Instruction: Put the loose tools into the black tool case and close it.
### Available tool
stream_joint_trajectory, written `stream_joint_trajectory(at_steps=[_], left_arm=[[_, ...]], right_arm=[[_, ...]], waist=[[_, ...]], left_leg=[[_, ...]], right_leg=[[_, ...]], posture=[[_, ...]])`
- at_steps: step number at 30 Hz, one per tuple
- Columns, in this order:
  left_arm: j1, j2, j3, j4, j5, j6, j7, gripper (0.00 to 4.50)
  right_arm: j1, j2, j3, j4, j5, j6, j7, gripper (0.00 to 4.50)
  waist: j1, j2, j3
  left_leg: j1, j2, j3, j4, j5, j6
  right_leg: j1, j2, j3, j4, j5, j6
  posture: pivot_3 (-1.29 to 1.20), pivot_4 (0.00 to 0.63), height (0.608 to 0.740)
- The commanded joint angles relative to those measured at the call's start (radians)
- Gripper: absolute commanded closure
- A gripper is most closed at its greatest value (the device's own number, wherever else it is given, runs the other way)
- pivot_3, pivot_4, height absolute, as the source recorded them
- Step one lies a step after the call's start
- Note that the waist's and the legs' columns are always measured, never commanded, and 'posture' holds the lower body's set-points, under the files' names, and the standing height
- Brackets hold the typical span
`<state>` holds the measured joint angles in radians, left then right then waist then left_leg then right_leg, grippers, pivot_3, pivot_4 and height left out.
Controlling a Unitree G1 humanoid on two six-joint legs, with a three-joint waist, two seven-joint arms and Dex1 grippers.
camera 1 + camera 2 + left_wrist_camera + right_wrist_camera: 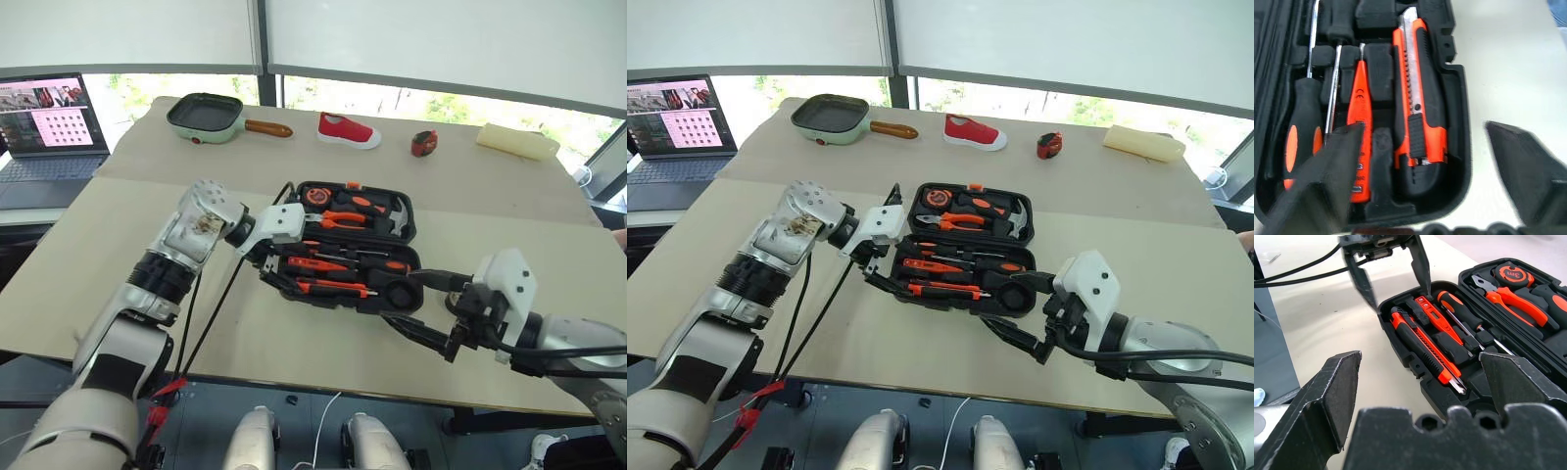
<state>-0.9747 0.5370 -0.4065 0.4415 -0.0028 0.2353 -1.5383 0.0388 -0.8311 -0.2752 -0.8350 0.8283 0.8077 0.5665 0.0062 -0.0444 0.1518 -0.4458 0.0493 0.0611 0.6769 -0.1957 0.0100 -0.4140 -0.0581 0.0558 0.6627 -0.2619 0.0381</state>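
The black tool case point(409, 233) lies open in the middle of the table. In its near half lie an orange-and-black utility knife point(1418, 98), a slim orange tester screwdriver point(1359, 93) and two screwdrivers point(1459, 308) side by side, with a dark tape roll point(397, 292) at the right end. Pliers point(343, 219) and a hammer fill the far half. My left gripper point(265, 269) hangs open over the case's left end, one fingertip point(1425, 284) just above the tester screwdriver, nothing held. At the case's right front corner my right gripper point(400, 296) stands open and empty.
Along the table's far side stand a green pan point(206, 116), a red shoe point(348, 130), a small red-and-black object point(424, 143) and a pale yellow block point(517, 142). A laptop point(49, 127) sits at the far left. Bare tabletop lies left of and in front of the case.
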Motion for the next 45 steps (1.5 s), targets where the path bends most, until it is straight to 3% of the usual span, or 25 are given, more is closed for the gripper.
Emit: stream_joint_trajectory(at_steps=[1,6,7,22,33,45], left_arm=[[-0.004,-0.004,0.016,-0.02,-0.009,-0.02,0.005,2.35],[-0.001,0.001,0.016,-0.024,-0.011,-0.029,-0.004,4.29],[0.004,0.006,0.013,-0.028,-0.009,-0.036,-0.009,4.48],[0.076,0.011,-0.086,0.01,0.15,-0.223,0.07,4.48],[0.052,-0.022,-0.045,0.01,0.114,-0.169,0.061,4.48],[0.11,-0.017,-0.12,0.01,0.197,-0.267,0.083,4.48]], right_arm=[[0.001,-0.004,-0.013,-0.024,-0.003,-0.029,0.008,0.0],[0.002,0.0,-0.003,-0.024,-0.009,-0.031,0.004,0.0],[0.001,0.001,0.0,-0.024,-0.009,-0.03,0.003,0.0],[-0.024,0.002,0.012,-0.014,-0.012,-0.026,0.004,0.0],[-0.005,0.005,0.003,-0.018,-0.015,-0.028,0.001,0.0],[-0.024,0.014,0.021,-0.005,-0.023,-0.025,-0.002,0.0]], waist=[[0.0,0.0,0.0],[-0.001,0.0,0.0],[-0.001,0.0,0.0],[0.005,0.0,0.0],[0.007,0.002,-0.001],[0.006,0.003,-0.002]], left_leg=[[0.0,0.0,0.0,0.0,0.0,0.0],[0.0,0.0,0.0,0.0,0.0,0.0],[0.0,0.0,0.0,0.0,0.0,0.0],[0.002,0.0,0.0,0.0,0.0,0.0],[0.006,0.0,-0.001,0.0,0.0,0.0],[0.006,0.0,-0.001,0.0,0.0,0.0]], right_leg=[[0.0,0.0,0.0,0.0,0.0,0.0],[0.0,0.0,0.0,0.0,0.0,0.0],[0.0,0.0,0.0,0.0,0.0,0.0],[0.002,0.0,0.0,0.0,0.0,0.0],[0.01,-0.001,-0.001,-0.005,0.0,0.0],[0.01,-0.001,-0.001,-0.006,0.0,0.0]], posture=[[0.0,0.15,0.74],[0.0,0.15,0.74],[0.0,0.15,0.74],[0.0,0.15,0.74],[0.0,0.15,0.74],[0.0,0.15,0.74]])
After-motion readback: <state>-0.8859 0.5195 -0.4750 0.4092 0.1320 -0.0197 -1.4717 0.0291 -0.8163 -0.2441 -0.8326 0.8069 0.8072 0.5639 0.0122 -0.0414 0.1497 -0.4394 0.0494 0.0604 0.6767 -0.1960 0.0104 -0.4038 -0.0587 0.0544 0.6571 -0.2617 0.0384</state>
